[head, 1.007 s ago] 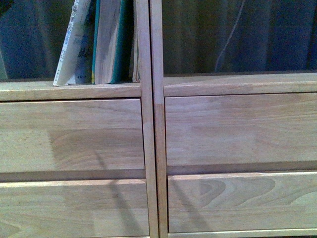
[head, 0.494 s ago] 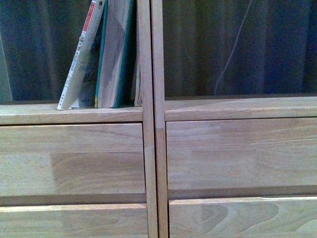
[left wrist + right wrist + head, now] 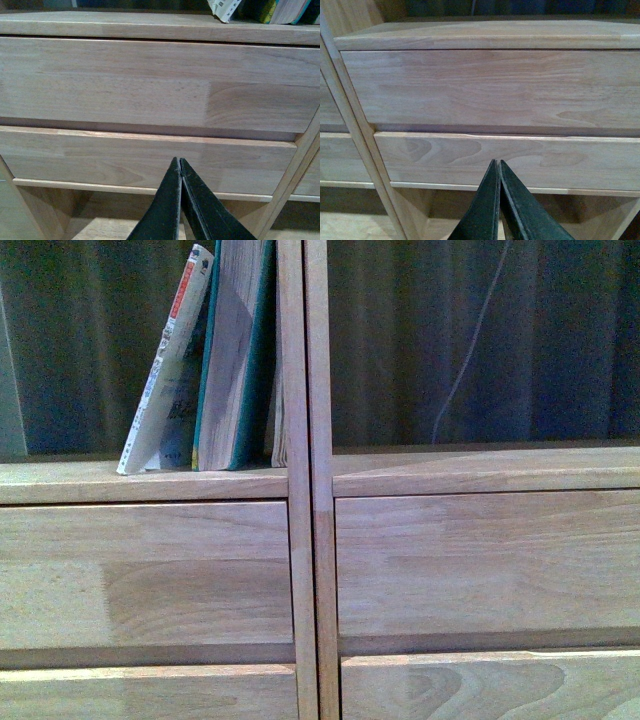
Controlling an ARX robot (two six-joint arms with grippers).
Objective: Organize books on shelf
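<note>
A light wooden shelf (image 3: 200,570) fills the front view, built as two units side by side with wide plank fronts and two slim vertical posts (image 3: 308,480) meeting at the centre. Behind it hangs a dark curtain (image 3: 480,340). On the top board of the left unit, pressed up against the centre post, stand the books. A thick teal-covered book (image 3: 235,360) with yellowed pages stands nearly upright. A thin white book (image 3: 165,365) with red spine print leans against its left side, foot pushed out to the left. The right unit's top board shows no books.

Both arms sit low, facing the plank fronts. The left gripper (image 3: 180,167) has its jaws closed together, holding nothing. The right gripper (image 3: 499,167) is likewise closed and empty.
</note>
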